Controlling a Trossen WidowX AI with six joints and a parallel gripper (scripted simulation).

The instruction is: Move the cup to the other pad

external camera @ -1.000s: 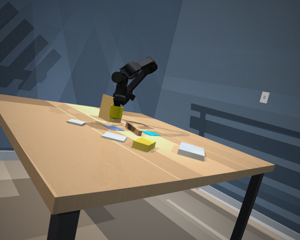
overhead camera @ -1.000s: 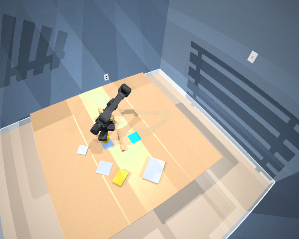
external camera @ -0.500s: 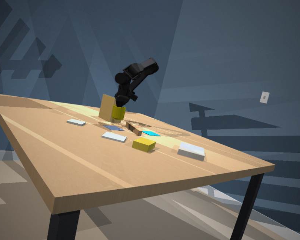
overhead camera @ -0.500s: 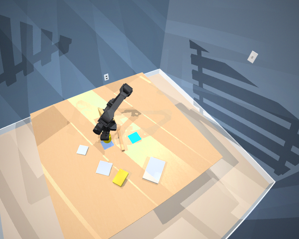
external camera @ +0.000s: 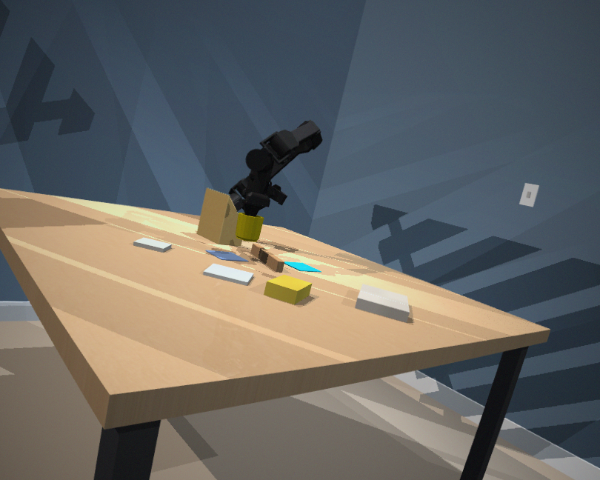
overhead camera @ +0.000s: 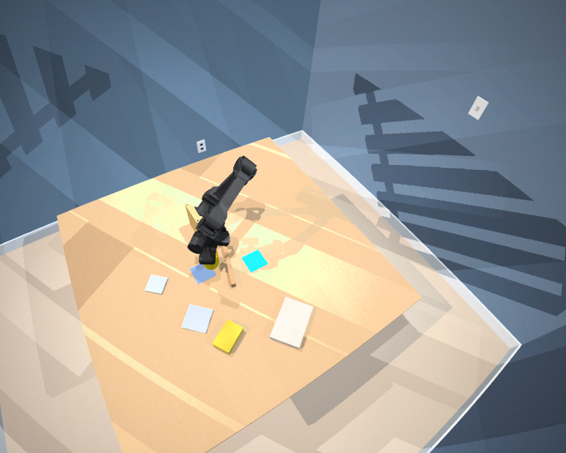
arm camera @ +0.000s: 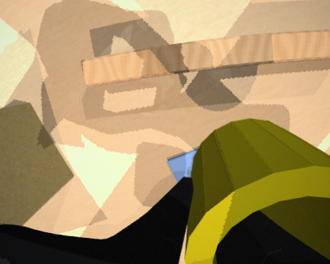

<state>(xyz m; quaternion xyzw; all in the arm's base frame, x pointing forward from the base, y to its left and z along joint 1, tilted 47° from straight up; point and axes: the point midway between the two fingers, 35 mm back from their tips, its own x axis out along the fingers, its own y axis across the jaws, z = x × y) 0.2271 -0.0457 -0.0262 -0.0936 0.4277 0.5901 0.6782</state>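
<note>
- Hand [external camera: 250, 210] clamped on the rim of the yellow cup [external camera: 249, 226], black fingers pressed to its wall in the wrist view.
- Cup carried off the bench [external camera: 135, 330], hanging just above the surface, roughly upright in the exterior view.
- Cup: dull olive-yellow, faceted sides, slightly tapered toward the base, with a brighter yellow band around the rim.
- Inside of the cup dark in the wrist view; marbles not visible in any view.
- Blue pad [external camera: 226, 255] lying flat on the bench, below and in front of the cup in the exterior view; only a corner of it peeks past the cup in the wrist view.
- Wooden bar [arm camera: 217, 56] lying across the bench beyond the cup, between the blue pad and the cyan pad [overhead camera: 254, 260].
- Cyan pad flat on the bench, on the far side of the bar from the cup, well apart from it.
- Tan wedge-shaped block [external camera: 217, 216] standing just beside the cup, partly covering it in the exterior view.
- Farther out: a small pale tile [overhead camera: 156, 283], a larger pale tile [overhead camera: 197, 318], a yellow block [overhead camera: 228, 335] and a white slab [overhead camera: 291, 321], all lying apart from one another.
</note>
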